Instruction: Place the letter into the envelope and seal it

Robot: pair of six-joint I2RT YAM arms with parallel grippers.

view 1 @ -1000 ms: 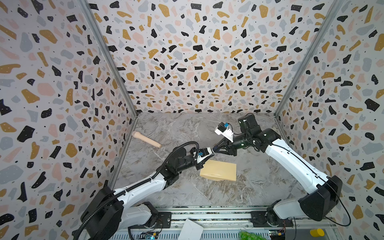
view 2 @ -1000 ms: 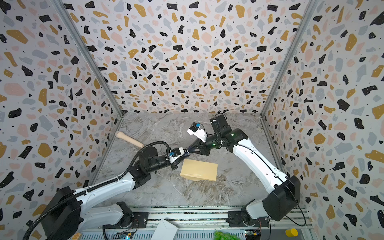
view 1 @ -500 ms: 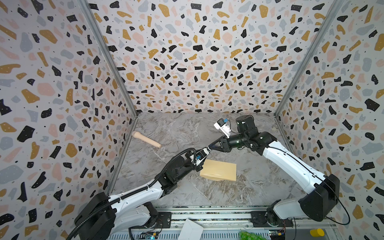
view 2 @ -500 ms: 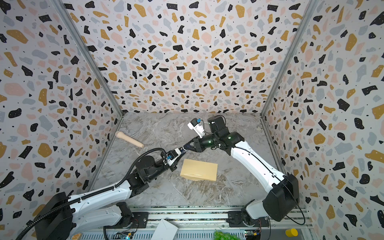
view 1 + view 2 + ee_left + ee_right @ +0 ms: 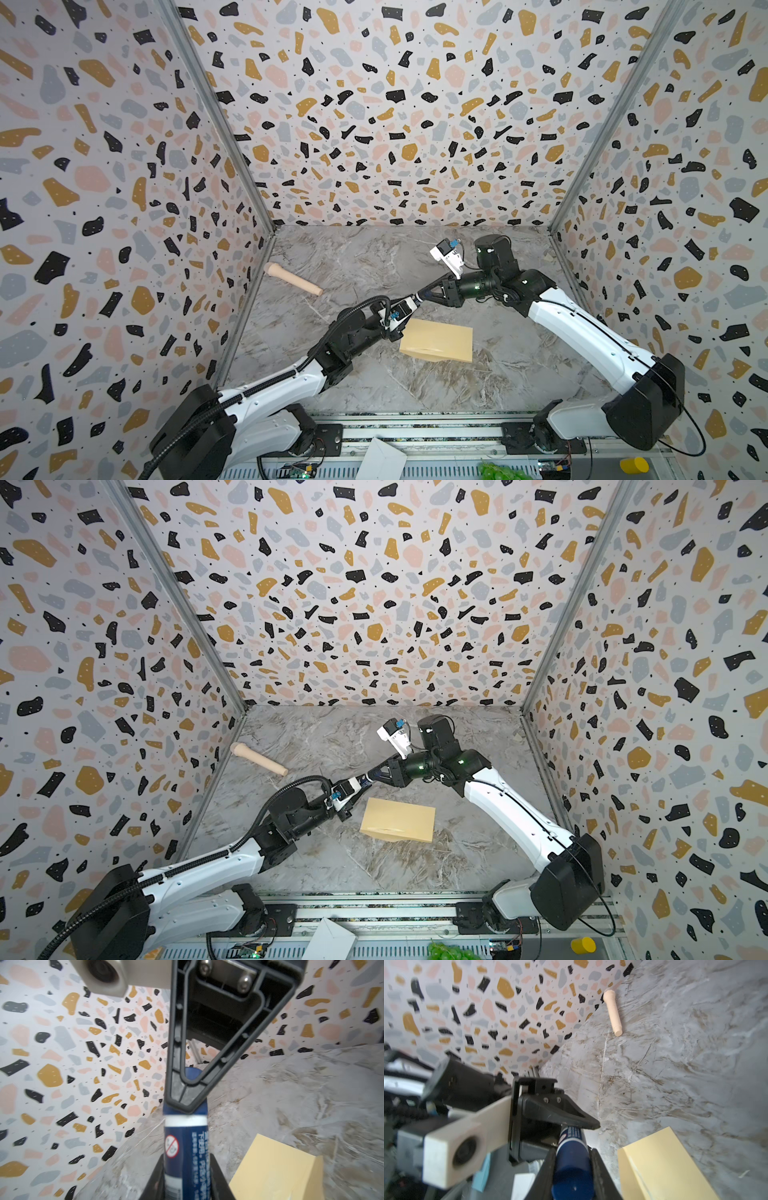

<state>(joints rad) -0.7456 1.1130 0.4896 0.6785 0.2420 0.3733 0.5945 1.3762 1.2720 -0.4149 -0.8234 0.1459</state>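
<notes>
Tip to tip, left gripper [image 5: 400,314] aimed 2 o'clock, right gripper [image 5: 424,293] 8 o'clock, both clamped on blue tube [image 5: 187,1147].

A pale wooden peg [image 5: 293,279] lies on the marble table [image 5: 357,257]; the blue tube [image 5: 185,1153] is perhaps glue.

Envelope [image 5: 436,340] on table [image 5: 415,386], right of peg [image 5: 293,280]

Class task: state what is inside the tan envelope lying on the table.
Nothing inside shows: the envelope lies on the marble table, its tan paper covering any contents. No letter shows on the table, so it may be inside.
</notes>
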